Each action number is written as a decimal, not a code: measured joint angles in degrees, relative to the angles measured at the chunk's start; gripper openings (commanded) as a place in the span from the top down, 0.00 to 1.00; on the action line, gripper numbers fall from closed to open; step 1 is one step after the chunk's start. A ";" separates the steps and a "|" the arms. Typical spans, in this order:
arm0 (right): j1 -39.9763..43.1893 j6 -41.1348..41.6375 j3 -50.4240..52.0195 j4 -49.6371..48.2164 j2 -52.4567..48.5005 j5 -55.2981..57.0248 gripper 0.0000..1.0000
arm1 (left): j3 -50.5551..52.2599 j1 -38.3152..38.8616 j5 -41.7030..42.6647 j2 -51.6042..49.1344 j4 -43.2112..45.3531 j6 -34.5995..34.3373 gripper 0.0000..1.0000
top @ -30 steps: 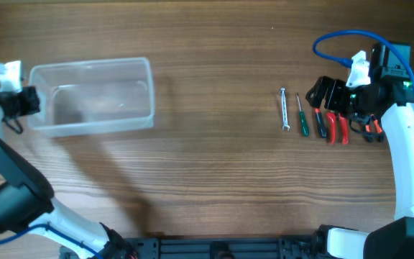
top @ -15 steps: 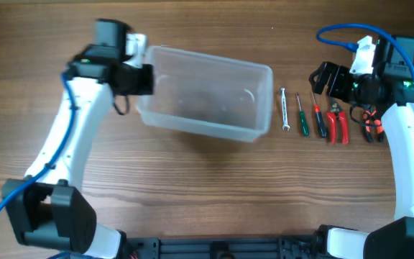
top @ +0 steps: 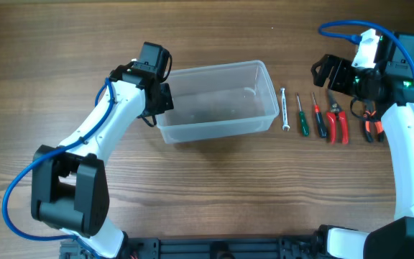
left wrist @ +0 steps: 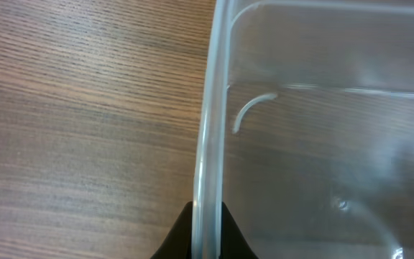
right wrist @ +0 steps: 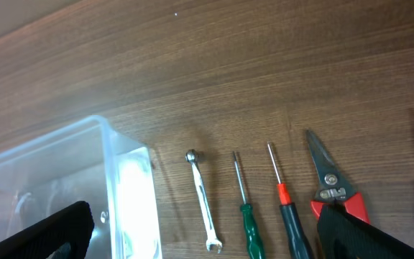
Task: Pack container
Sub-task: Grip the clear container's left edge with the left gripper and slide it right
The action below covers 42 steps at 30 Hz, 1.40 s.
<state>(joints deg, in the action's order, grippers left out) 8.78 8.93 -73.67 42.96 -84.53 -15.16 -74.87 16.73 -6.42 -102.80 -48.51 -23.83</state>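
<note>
The clear plastic container [top: 218,101] sits mid-table, empty. My left gripper [top: 159,99] is shut on its left rim; in the left wrist view the rim [left wrist: 208,144] runs between the two black fingers [left wrist: 205,234]. My right gripper [top: 330,72] is open and empty above the tools at the right. A silver wrench [top: 284,109], a green screwdriver [top: 302,117], a red-and-black screwdriver [top: 318,116], red pliers [top: 336,122] and orange-handled pliers [top: 369,124] lie in a row. The right wrist view shows the container's end [right wrist: 131,194], wrench [right wrist: 202,198], green screwdriver [right wrist: 244,208] and red pliers [right wrist: 330,188].
Bare wooden table top [top: 214,180] lies in front of the container. A blue cable [top: 340,29] loops over the right arm. The tools lie just right of the container's right end.
My left gripper has dragged the container from the far left to mid-table, beside the tools, and turned it. The right gripper has risen slightly off the tools.
</note>
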 measured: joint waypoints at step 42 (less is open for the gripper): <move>0.00 0.00 0.00 -0.28 0.00 0.02 0.00 | 1.22 -8.81 1.81 -2.60 -3.61 23.85 0.00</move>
<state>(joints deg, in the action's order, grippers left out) 8.78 8.93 -73.67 42.68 -84.53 -15.14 -73.65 7.92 -4.60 -105.41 -52.12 0.01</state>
